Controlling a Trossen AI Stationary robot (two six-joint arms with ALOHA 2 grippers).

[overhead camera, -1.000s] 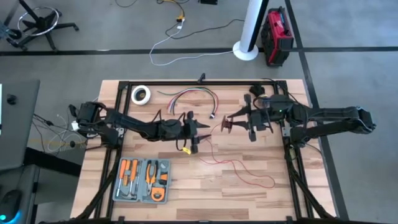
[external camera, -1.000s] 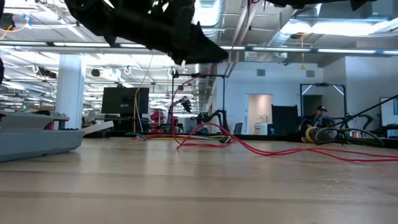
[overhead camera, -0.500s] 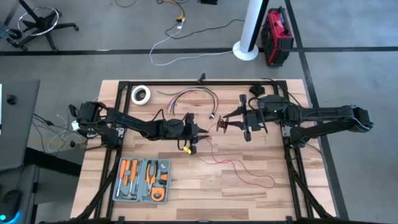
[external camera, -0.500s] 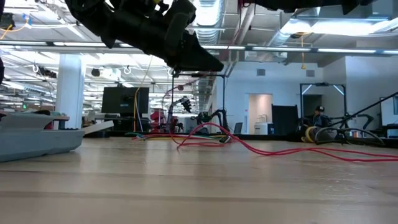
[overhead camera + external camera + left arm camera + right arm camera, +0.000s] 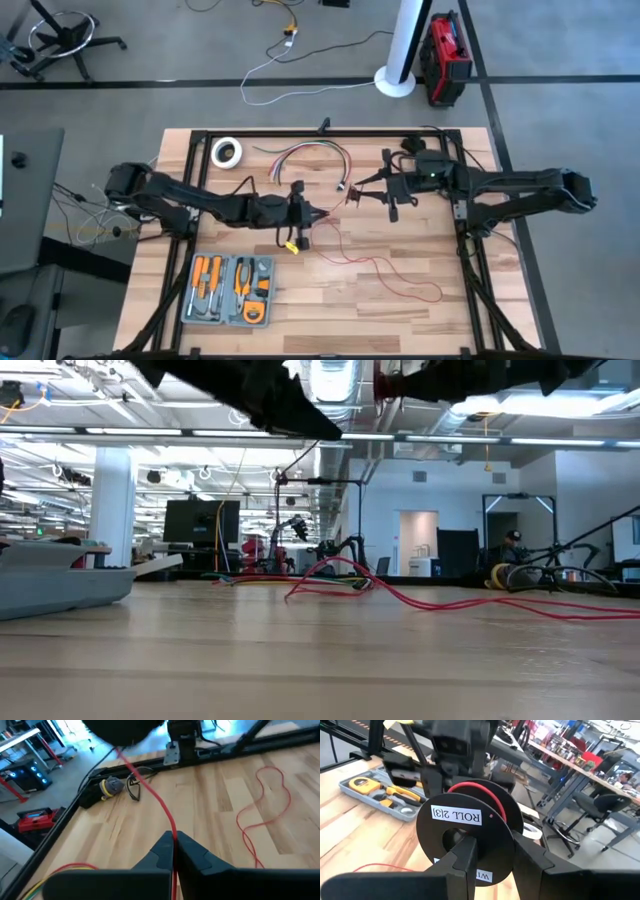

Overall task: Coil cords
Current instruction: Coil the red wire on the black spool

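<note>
Trailing in loose loops across the near-right tabletop [image 5: 400, 320], most of the red wire [image 5: 385, 270] is not yet wound. Mid-table, both arms reach level toward each other. The left end effector [image 5: 322, 216] pinches the wire between closed fingers. Just right, the right end effector [image 5: 492, 852] is clamped on a black spool [image 5: 470, 827] with few turns. I'd say much coiling remains.

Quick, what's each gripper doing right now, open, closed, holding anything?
Left gripper: shut on the red wire.
Right gripper: shut on the black spool that carries the wire.
</note>
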